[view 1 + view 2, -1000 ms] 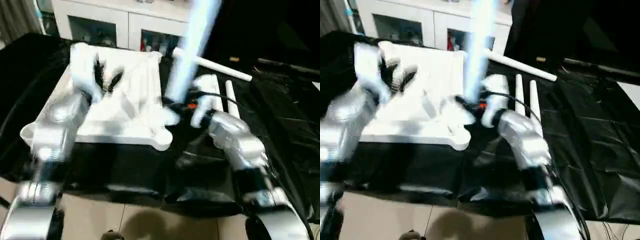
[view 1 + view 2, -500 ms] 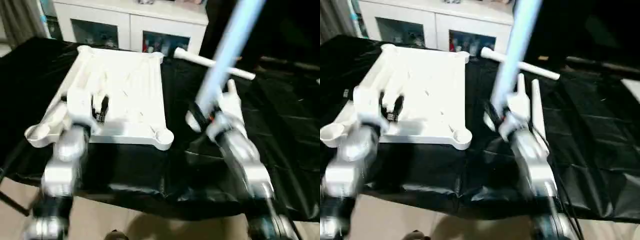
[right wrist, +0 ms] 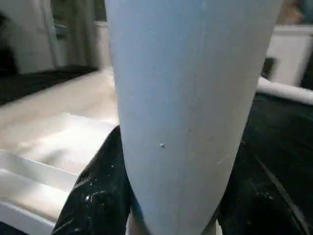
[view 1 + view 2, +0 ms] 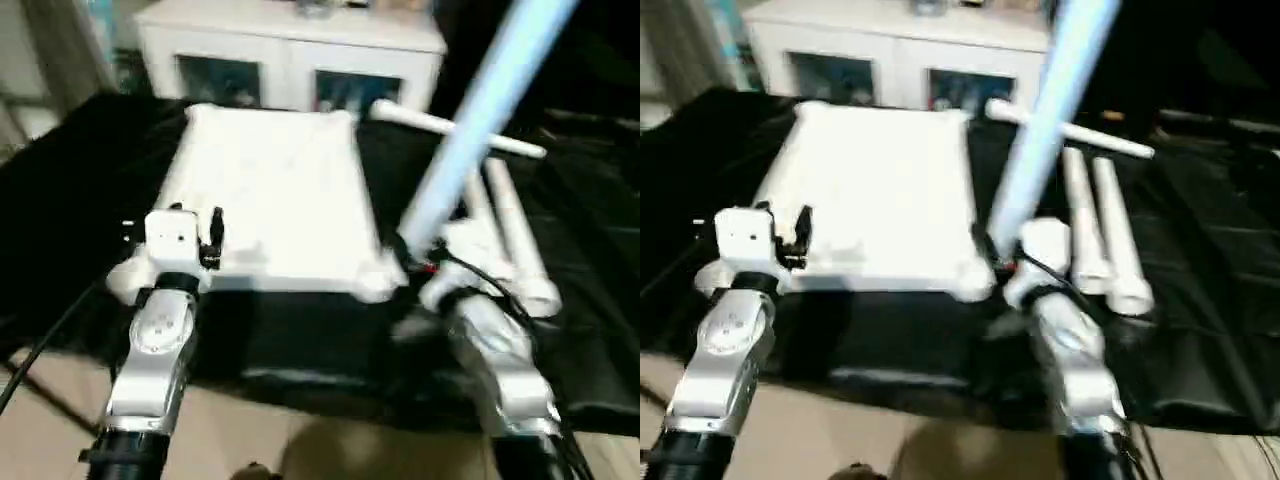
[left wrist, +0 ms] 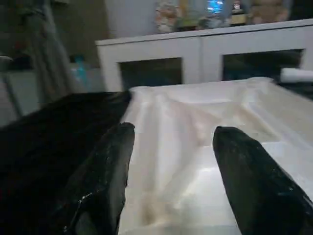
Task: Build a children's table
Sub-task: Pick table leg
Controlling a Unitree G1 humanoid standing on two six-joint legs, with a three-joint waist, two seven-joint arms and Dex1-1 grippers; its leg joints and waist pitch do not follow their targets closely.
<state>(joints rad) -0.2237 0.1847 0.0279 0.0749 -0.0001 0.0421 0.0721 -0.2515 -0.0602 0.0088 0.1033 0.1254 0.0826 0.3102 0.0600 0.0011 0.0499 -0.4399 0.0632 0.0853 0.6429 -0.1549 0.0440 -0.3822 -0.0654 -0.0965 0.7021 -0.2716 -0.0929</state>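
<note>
The white tabletop lies underside up on a black cloth. My left gripper hovers at its near left corner, open, with nothing between its fingers; the ribbed underside spreads out beyond them. My right gripper is shut on a white leg that rises tilted up and to the right. The leg's lower end is beside the near right corner socket. In the right wrist view the leg sits between the black fingers.
Two more legs lie side by side on the cloth right of the tabletop, and a third lies crosswise behind them. A white cabinet with glass doors stands at the back. The black cloth hangs over the front edge.
The camera has shifted. My left gripper has drawn back from over the tabletop's middle to its near left corner. The held leg now leans further right.
</note>
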